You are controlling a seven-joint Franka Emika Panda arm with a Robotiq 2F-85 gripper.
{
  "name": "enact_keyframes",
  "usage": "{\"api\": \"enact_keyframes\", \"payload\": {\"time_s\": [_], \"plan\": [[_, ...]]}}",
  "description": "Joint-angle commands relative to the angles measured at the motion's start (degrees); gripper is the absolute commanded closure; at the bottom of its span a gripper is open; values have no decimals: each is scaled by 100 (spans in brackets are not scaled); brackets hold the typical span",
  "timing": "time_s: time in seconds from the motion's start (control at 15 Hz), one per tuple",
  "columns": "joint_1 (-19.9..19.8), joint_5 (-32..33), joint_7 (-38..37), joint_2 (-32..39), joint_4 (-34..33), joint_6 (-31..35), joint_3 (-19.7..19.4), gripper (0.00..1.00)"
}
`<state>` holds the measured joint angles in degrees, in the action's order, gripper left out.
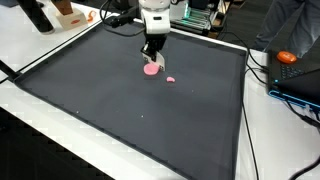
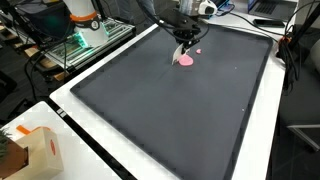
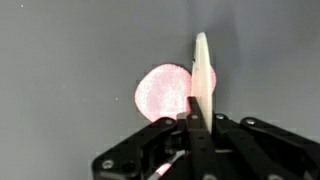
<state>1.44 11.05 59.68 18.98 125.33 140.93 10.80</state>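
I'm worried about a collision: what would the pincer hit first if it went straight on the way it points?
Likely the pink disc on the black mat, just beyond the white strip the pincer grips; whether strip and disc already touch is unclear.

I count two pink things: one round pink disc [image 1: 152,69] and one smaller pink bit [image 1: 171,79]. There is one black mat [image 1: 120,120] under them, and one white stick [image 3: 203,65] pinched in my one hand [image 1: 152,56].

Both exterior views overlook the mat [image 1: 120,110] [image 2: 170,110] obliquely; the wrist view sits close above the pink disc [image 3: 160,92].
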Motion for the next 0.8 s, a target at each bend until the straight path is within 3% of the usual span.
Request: {"api": "enact_keyframes", "payload": {"time_s": [0.0, 0.73], "plan": [[135, -40, 14, 435, -216, 61, 13, 99], [348, 304, -225, -276, -163, -387, -68, 99]]}}
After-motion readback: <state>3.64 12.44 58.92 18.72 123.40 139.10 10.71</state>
